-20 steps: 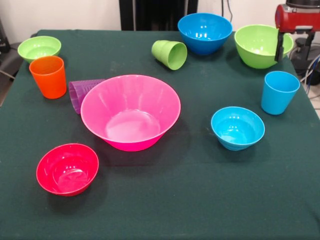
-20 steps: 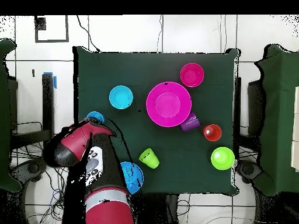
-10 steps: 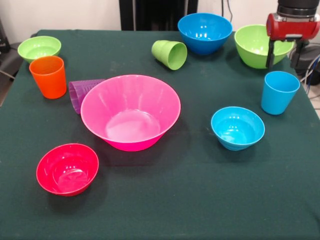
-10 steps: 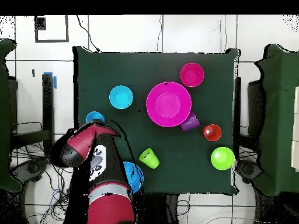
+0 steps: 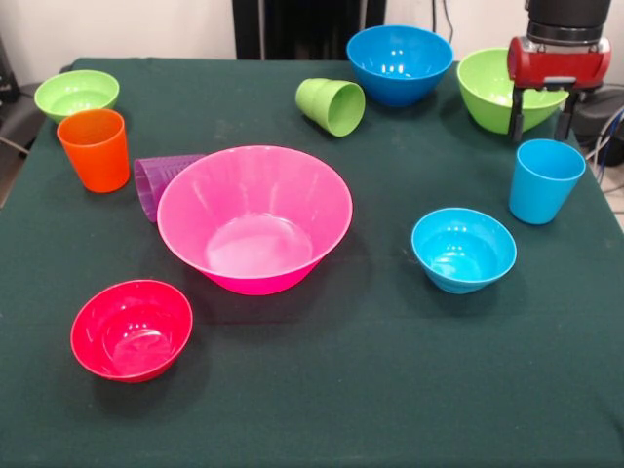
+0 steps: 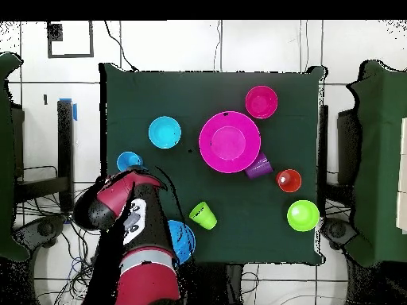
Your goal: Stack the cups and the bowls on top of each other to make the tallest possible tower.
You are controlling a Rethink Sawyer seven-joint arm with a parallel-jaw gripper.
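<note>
Stacking not started: no tower exists. The big pink bowl sits empty mid-table; other bowls and cups lie scattered singly, the green cup and purple cup on their sides. The gripper, spread and empty, hangs just behind the blue cup

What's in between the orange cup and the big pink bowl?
The purple cup lies there on its side, between the orange cup and the big pink bowl. The front view shows it best; its far end hides behind the bowl's rim.
</note>
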